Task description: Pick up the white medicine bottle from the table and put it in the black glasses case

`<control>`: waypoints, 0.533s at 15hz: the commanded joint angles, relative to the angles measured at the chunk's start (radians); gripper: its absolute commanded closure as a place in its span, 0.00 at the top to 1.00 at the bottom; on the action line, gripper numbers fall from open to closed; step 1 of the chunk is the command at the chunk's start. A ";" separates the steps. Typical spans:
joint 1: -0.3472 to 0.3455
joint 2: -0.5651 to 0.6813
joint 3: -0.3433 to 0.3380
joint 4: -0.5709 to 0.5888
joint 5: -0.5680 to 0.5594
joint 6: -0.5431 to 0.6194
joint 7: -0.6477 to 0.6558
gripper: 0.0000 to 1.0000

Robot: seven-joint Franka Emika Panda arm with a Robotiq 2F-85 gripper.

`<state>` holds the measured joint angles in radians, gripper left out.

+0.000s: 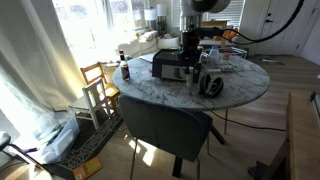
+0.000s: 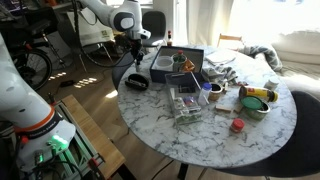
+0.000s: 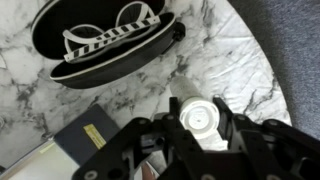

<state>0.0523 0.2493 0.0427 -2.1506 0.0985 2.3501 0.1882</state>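
In the wrist view my gripper [image 3: 200, 122] is shut on the white medicine bottle [image 3: 197, 112]. Its round cap faces the camera between the two black fingers. The black glasses case [image 3: 45, 35] lies open just beyond it on the marble table [image 3: 235, 55], with a pair of striped-arm glasses inside. In both exterior views the gripper [image 1: 192, 66] [image 2: 136, 62] hangs over the table's edge area, close above the case [image 1: 211, 85] [image 2: 135, 82]. The bottle is small but can be made out there. I cannot tell whether the bottle is clear of the tabletop.
A large dark rectangular box [image 2: 172, 62] [image 1: 165, 66] stands beside the gripper. A clear plastic box [image 2: 186, 103], a red cap [image 2: 237, 125], bowls and clutter fill the middle of the table. A dark box corner [image 3: 90, 140] lies next to the fingers.
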 commanded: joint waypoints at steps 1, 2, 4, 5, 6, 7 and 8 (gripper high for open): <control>-0.036 -0.116 0.010 -0.048 0.144 -0.118 -0.047 0.12; -0.048 -0.137 0.010 -0.056 0.210 -0.157 -0.073 0.12; -0.065 -0.171 -0.004 -0.074 0.315 -0.218 -0.098 0.12; -0.075 -0.186 -0.013 -0.092 0.366 -0.239 -0.112 0.12; -0.085 -0.198 -0.021 -0.109 0.412 -0.261 -0.124 0.12; -0.094 -0.209 -0.031 -0.129 0.452 -0.277 -0.139 0.12; -0.102 -0.218 -0.042 -0.152 0.484 -0.290 -0.148 0.12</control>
<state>-0.0224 0.0850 0.0261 -2.2180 0.4693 2.1000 0.0934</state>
